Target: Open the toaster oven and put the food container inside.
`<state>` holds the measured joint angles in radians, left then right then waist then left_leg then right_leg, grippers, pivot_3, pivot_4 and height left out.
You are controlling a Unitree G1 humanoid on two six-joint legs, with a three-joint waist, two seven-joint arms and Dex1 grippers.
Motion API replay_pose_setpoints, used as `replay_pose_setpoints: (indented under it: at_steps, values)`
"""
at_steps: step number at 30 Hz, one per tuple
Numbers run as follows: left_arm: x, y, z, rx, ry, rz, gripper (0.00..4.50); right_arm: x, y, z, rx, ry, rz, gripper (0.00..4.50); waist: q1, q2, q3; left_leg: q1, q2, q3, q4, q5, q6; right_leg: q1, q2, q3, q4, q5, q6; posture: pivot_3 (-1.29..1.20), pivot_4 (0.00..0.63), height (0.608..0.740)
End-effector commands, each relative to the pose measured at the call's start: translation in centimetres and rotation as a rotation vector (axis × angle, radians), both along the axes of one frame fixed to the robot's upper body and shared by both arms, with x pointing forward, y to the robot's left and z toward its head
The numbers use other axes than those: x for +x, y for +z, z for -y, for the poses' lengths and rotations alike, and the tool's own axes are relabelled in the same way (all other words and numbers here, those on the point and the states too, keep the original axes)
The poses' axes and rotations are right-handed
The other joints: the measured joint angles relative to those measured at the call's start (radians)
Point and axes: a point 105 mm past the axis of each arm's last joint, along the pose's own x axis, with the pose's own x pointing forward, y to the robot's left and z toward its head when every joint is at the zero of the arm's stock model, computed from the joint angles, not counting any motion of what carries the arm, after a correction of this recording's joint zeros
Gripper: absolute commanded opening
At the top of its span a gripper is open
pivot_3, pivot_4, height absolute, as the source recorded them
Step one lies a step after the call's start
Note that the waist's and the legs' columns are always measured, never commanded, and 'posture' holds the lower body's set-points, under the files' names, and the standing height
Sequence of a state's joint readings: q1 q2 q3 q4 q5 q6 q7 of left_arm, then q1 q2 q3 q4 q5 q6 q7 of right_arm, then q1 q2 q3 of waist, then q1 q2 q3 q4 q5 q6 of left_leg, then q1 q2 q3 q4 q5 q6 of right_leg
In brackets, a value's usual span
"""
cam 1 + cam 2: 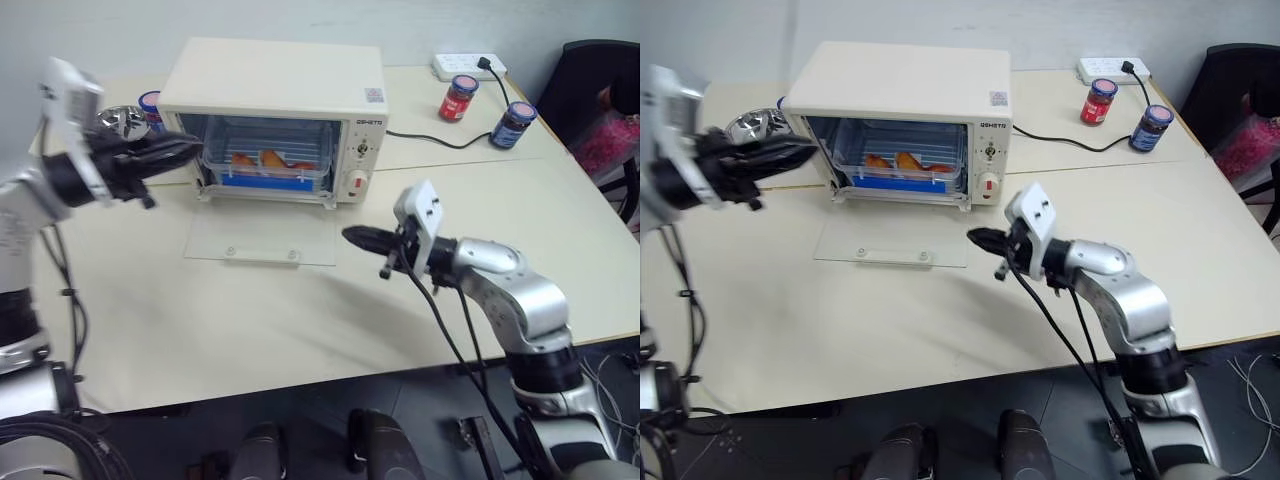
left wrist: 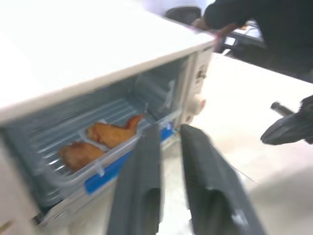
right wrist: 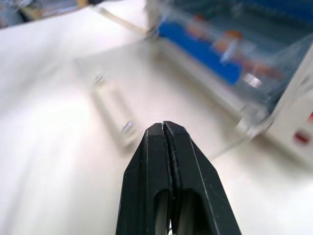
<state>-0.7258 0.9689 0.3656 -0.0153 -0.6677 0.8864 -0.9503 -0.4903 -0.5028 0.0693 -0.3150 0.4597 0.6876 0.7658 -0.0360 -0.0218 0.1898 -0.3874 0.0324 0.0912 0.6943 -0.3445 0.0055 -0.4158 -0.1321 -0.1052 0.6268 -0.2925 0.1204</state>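
Observation:
The cream toaster oven (image 1: 275, 80) stands at the back of the table with its glass door (image 1: 262, 240) dropped flat on the tabletop. Inside, on the wire rack, sits the clear food container (image 1: 270, 165) with a blue clip strip and orange fried pieces (image 2: 110, 134). My left gripper (image 1: 190, 148) hovers at the oven's left front corner, pointing toward the opening; its fingers (image 2: 146, 161) stand slightly apart, open, with nothing between them. My right gripper (image 1: 350, 236) is shut and empty, just right of the door's edge, in front of the control panel (image 1: 362, 160).
A steel bowl (image 1: 122, 122) and a blue-lidded jar (image 1: 150, 102) sit left of the oven. Behind on the right are a red jar (image 1: 459, 98), a blue jar (image 1: 512, 124), a power strip (image 1: 468, 67) and the black cord (image 1: 430, 137). A black chair (image 1: 600, 80) stands at the far right.

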Motion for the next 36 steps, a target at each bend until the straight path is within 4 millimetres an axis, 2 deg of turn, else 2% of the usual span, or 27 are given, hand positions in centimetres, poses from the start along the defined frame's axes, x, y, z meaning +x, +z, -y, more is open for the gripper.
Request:
replay_pose_setpoints:
  at_steps: [1,4,6,9,11,14,18,20,23,25,28,30,33,36]
  values:
    - [-3.7,1.0,-0.9,0.099,-0.095,-0.013,1.86,-2.1,-0.2,0.9,0.003,0.005,-0.031,0.0,0.007,0.0,0.0,0.0,0.0,0.001,0.0,0.0,0.0,0.0,0.0,0.0,0.0,0.0,0.0,0.0,0.15,0.74]
    - [-5.9,1.3,-2.3,0.206,-0.113,-0.064,2.67,-2.8,-2.7,1.5,-0.022,-0.04,-0.11,0.0,0.012,0.0,0.0,0.0,0.0,0.002,0.0,0.0,0.0,0.0,0.0,0.0,0.0,0.0,-0.001,0.0,0.15,0.74]
    - [-6.6,1.6,-2.7,0.232,-0.121,-0.081,3.18,-2.8,-3.6,1.5,-0.027,-0.06,-0.136,0.0,0.015,0.0,0.0,0.0,0.0,0.001,0.0,0.0,0.0,0.0,0.001,0.0,0.0,0.0,-0.001,0.0,0.15,0.74]
    - [-7.4,2.2,-3.0,0.272,-0.13,-0.071,4.0,-1.6,-5.9,0.9,0.01,-0.136,-0.19,0.0,0.015,0.0,0.0,0.001,0.0,0.002,0.0,0.0,0.0,0.0,0.001,0.001,0.0,-0.001,-0.001,0.0,0.15,0.74]
    - [-7.6,2.5,-3.1,0.281,-0.129,-0.067,4.46,-0.8,-6.7,0.5,0.017,-0.165,-0.195,0.0,0.013,0.001,0.0,0.001,0.0,0.002,0.0,0.0,0.0,0.0,0.001,0.001,0.0,-0.001,-0.001,0.0,0.15,0.74]
    - [-7.7,2.6,-3.2,0.298,-0.124,-0.06,4.46,1.1,-7.6,-0.7,0.039,-0.212,-0.184,0.0,0.008,0.001,0.001,0.0,0.0,0.003,0.0,0.0,0.0,-0.001,0.001,0.001,0.001,-0.001,-0.002,0.0,0.15,0.74]
    - [-7.5,2.6,-3.2,0.317,-0.108,-0.039,4.46,2.8,-7.4,-1.9,0.067,-0.227,-0.16,0.0,0.005,0.001,0.001,0.0,0.0,0.003,-0.001,0.0,-0.001,-0.002,0.002,0.001,0.001,-0.001,-0.002,0.0,0.15,0.74]
    - [-7.4,2.6,-3.2,0.317,-0.104,-0.034,4.46,3.4,-6.9,-2.3,0.075,-0.23,-0.138,0.0,0.005,0.001,0.001,0.0,0.0,0.003,-0.002,0.0,-0.001,-0.002,0.002,0.001,0.001,-0.001,-0.002,0.0,0.15,0.74]
    - [-7.3,2.4,-3.1,0.308,-0.106,-0.032,4.46,3.7,-4.6,-2.2,0.119,-0.206,-0.09,0.0,0.006,0.002,0.001,0.0,0.0,0.003,-0.002,0.0,-0.001,-0.002,0.001,0.001,0.001,-0.001,-0.002,0.0,0.15,0.74]
    - [-7.2,2.3,-3.1,0.304,-0.099,-0.029,4.46,3.4,-2.2,-1.8,0.162,-0.173,-0.049,0.0,0.007,0.002,0.001,0.0,0.0,0.003,-0.002,0.0,-0.001,-0.002,0.001,0.001,0.001,-0.001,-0.002,0.0,0.15,0.74]
    - [-6.8,2.2,-3.3,0.29,-0.088,-0.021,4.46,3.1,2.9,-1.0,0.262,-0.13,0.03,0.0,0.008,0.003,0.002,-0.001,0.0,0.003,-0.001,0.0,-0.001,-0.002,0.001,0.001,0.001,-0.001,-0.002,0.0,0.15,0.74]
    - [-6.7,2.1,-3.3,0.284,-0.084,-0.019,4.46,3.2,5.3,-0.3,0.306,-0.128,0.057,0.0,0.008,0.004,0.002,-0.001,0.0,0.003,-0.001,0.0,-0.001,-0.002,0.001,0.002,0.001,-0.001,-0.002,0.0,0.15,0.74]
    - [-6.4,1.9,-3.5,0.276,-0.077,-0.009,4.46,3.5,7.0,0.7,0.304,-0.143,0.086,0.0,0.007,0.004,0.002,0.0,0.001,0.003,-0.002,0.0,-0.001,-0.003,0.002,0.001,0.002,-0.001,-0.002,0.0,0.15,0.74]
    - [-6.1,2.0,-3.5,0.259,-0.069,0.003,4.46,3.1,6.9,1.6,0.242,-0.126,0.097,0.0,0.008,0.003,0.002,0.0,0.0,0.003,-0.003,0.0,-0.001,-0.003,0.002,0.001,0.001,-0.001,-0.002,0.0,0.15,0.74]
